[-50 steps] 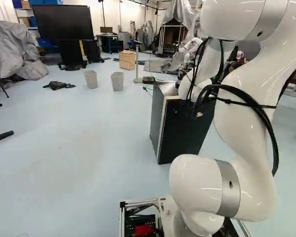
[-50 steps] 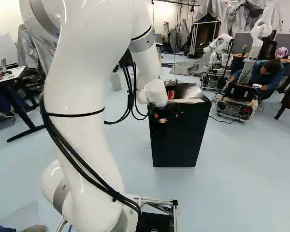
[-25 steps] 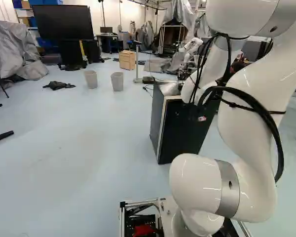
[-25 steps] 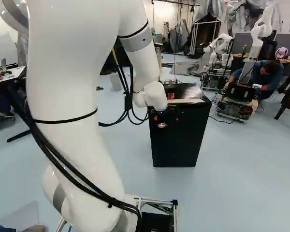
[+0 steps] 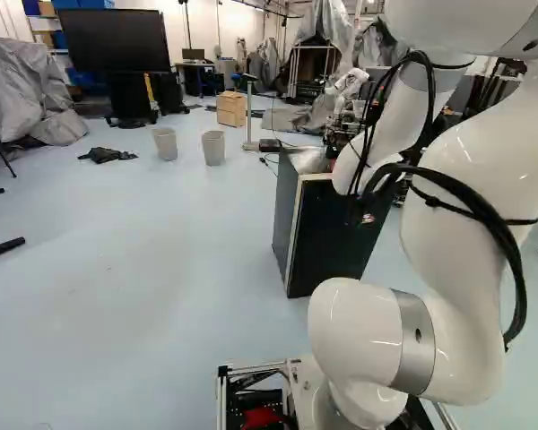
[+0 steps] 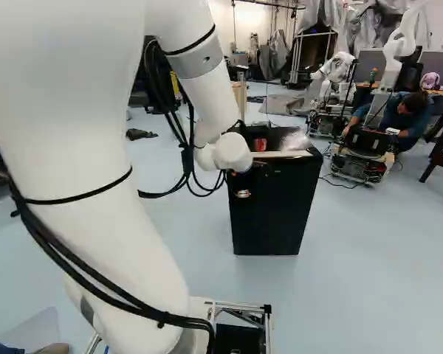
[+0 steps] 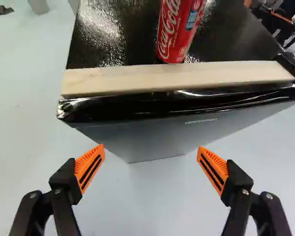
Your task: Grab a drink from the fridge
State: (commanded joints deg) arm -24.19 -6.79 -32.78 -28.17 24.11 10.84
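Your one pincer is released: its two orange-padded fingers stand wide apart, near the front of one black fridge. Along the fridge's top front edge you see one pale wooden strip; just beyond it, upon the top, stands one red drink can. Farther out, in the left base view, you find two grey bins near one wooden cabinet.

White arm drawn back a little from the fridge, toward its base
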